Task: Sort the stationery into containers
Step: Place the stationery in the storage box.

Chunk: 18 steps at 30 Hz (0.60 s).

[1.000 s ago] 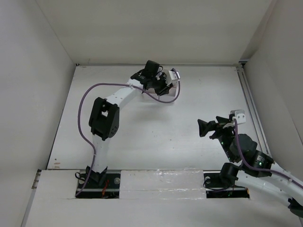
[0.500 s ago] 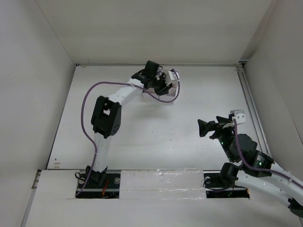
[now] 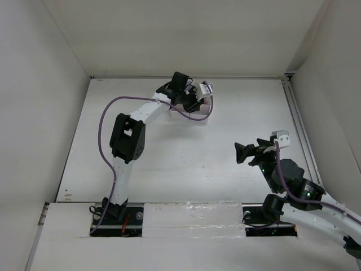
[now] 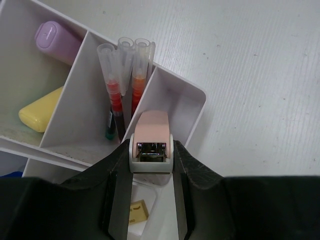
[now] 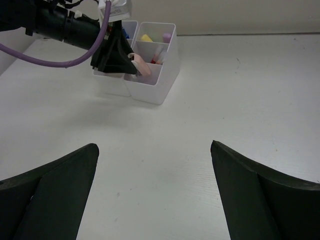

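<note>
left hand (image 4: 151, 167): pinching a pink item (image 4: 151, 135) between both fingers, lower middle of the wrist view; upper middle of the top view (image 3: 189, 99)
pink item: pink top, white end with a dark opening; exact type unclear; held over the tray's corner compartment, just right of the pen compartment; contact with the tray cannot be told
tray (image 4: 200, 95): white, divided, on the table (image 3: 169, 164), upper middle of the top view, under the left hand
purple highlighter (image 4: 57, 40): in the compartment at upper left of the wrist view
yellow highlighter (image 4: 42, 112): same compartment, below the purple one
pens (image 4: 122, 80): clear barrels with red ink, standing together in the middle compartment, left of the pink item
yellow eraser (image 4: 135, 212): small, in a compartment at the bottom edge, between the fingers
right hand (image 5: 154, 147): spread wide, holding nothing, above bare table; right middle of the top view (image 3: 243, 153), well apart from the tray
</note>
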{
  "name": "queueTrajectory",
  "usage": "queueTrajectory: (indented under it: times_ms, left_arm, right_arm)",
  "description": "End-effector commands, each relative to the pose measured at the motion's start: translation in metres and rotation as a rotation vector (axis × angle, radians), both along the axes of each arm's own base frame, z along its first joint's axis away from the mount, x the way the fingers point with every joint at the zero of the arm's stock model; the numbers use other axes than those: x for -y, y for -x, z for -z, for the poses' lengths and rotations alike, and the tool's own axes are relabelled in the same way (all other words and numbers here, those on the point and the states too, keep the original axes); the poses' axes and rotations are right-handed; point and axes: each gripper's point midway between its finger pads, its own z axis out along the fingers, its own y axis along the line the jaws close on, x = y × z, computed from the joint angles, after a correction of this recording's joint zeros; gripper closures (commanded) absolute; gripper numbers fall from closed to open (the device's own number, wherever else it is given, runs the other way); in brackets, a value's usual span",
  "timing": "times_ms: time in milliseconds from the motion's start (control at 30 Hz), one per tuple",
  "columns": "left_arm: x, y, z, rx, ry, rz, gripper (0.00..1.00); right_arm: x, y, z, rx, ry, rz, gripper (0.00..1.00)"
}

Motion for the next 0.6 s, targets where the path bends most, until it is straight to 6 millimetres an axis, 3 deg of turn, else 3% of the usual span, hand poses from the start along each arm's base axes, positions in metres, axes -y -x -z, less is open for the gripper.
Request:
queueTrajectory:
  times_ms: [0,100,200,500,533,567]
  left_arm:
    - [0.011,-0.007,-0.037,0.068,0.064,0.027,0.83]
    - [0.011,-0.007,-0.037,0.059,0.067,0.021,0.82]
    - [0.011,-0.008,-0.045,0.061,0.077,0.000,0.70]
    - [0.011,-0.008,-0.047,0.054,0.080,-0.005,0.61]
    - [0.011,-0.007,-0.047,0.047,0.083,-0.010,0.58]
    - [0.012,-0.009,-0.051,0.055,0.087,-0.010,0.45]
  right_arm:
    - [0.001,-0.001,-0.009,0.020,-0.016,0.006,0.00]
    - [0.000,-0.001,-0.011,0.026,-0.015,-0.004,0.00]
    - [-0.002,-0.002,-0.009,0.022,-0.007,-0.004,0.00]
    - [-0.002,-0.002,-0.011,0.029,-0.006,-0.004,0.00]
    - [-0.002,-0.002,-0.011,0.029,-0.006,-0.004,0.00]
    - [-0.002,-0.002,-0.011,0.029,-0.006,-0.004,0.00]
